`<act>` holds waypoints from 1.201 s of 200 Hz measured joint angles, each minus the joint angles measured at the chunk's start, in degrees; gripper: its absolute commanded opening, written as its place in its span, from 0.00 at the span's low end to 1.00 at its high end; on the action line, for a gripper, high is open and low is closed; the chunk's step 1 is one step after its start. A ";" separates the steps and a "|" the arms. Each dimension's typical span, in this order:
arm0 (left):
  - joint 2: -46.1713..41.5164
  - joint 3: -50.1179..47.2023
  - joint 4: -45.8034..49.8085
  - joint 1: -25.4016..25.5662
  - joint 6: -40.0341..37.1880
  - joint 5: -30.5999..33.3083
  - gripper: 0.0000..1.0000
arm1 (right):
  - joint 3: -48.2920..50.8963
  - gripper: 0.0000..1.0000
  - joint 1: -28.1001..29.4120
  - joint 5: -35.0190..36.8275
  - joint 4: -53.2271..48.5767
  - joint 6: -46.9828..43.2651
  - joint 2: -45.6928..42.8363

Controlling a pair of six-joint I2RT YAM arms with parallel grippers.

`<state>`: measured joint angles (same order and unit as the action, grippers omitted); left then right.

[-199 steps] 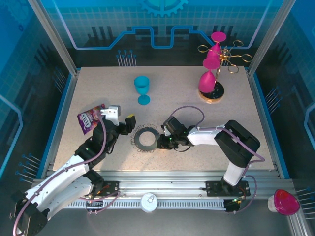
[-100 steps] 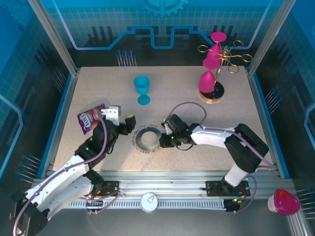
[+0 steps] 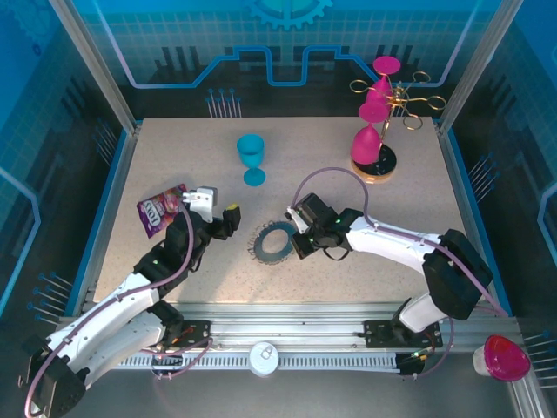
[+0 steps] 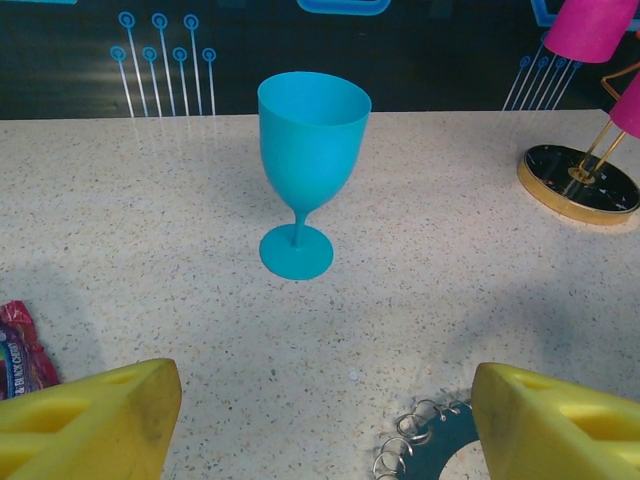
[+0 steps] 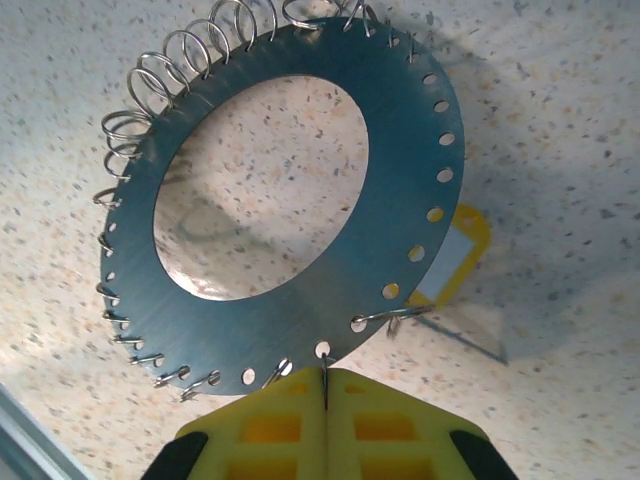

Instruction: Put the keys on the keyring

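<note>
The step in hand looks like lifting the keyring (image 5: 400,170) off the table. The right claw (image 5: 323,385) has its yellow pads pressed together on the near rim of this flat blue-grey plate, right at one of its edge holes. To do this well, I would keep that pinch firm and short. The plate should be held so the small wire loops along its rim stand free of the table (image 5: 560,120), without dragging it sideways.

A yellow key tag (image 5: 455,255) with a white label lies partly under the plate's edge, just beside the right claw's tips. A wire loop sits over it, but I cannot tell whether it is hooked on.

From above, the keyring (image 3: 264,244) lies between the two arms. The right claw (image 3: 298,242) touches its right rim. The left claw (image 3: 228,219) hangs wide open just beside its left edge, gripping nothing, facing the blue goblet (image 4: 310,170).
</note>
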<state>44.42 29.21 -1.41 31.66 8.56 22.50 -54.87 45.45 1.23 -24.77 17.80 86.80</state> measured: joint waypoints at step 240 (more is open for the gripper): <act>14.40 11.26 6.88 -0.11 -37.33 -48.02 0.26 | -5.38 0.00 -5.66 -25.73 2.75 -41.97 -10.27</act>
<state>58.83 40.47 5.48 31.55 -28.77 -25.52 -60.25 39.79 -24.49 -22.02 -24.16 76.53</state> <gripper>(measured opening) 0.285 0.058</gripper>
